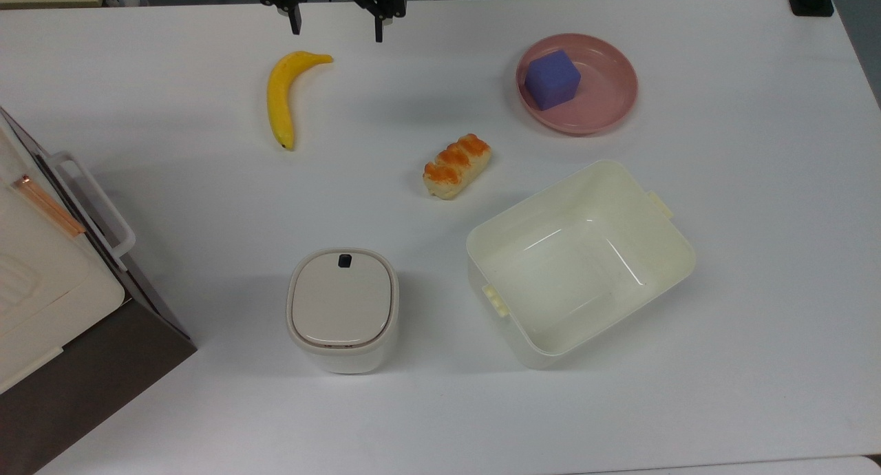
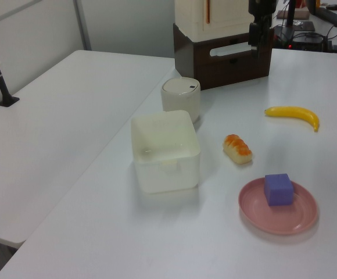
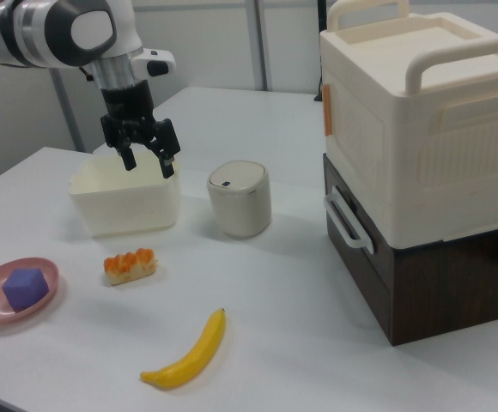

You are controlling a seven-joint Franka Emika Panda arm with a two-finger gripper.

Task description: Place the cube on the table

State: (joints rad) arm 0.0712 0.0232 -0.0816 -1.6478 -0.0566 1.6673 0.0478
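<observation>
The blue-purple cube (image 1: 552, 79) (image 2: 279, 189) (image 3: 24, 287) rests inside a pink round plate (image 1: 609, 113) at the top view's upper right, on the white table (image 1: 206, 406). My gripper (image 1: 336, 29) (image 3: 149, 165) hangs open and empty above the table's far edge in the top view. It is well off to the left of the plate there, just past the banana's tip. In the right view its black fingers (image 3: 169, 167) point down, hovering in front of the cream tub.
A yellow banana (image 1: 281, 96) lies below the gripper, and a bread roll (image 1: 457, 165) sits mid-table. A cream rectangular tub (image 1: 678, 255) and a lidded white bin (image 1: 343, 310) stand nearer the front. A tall cream-and-brown stacked box (image 1: 41, 275) occupies the top view's left edge.
</observation>
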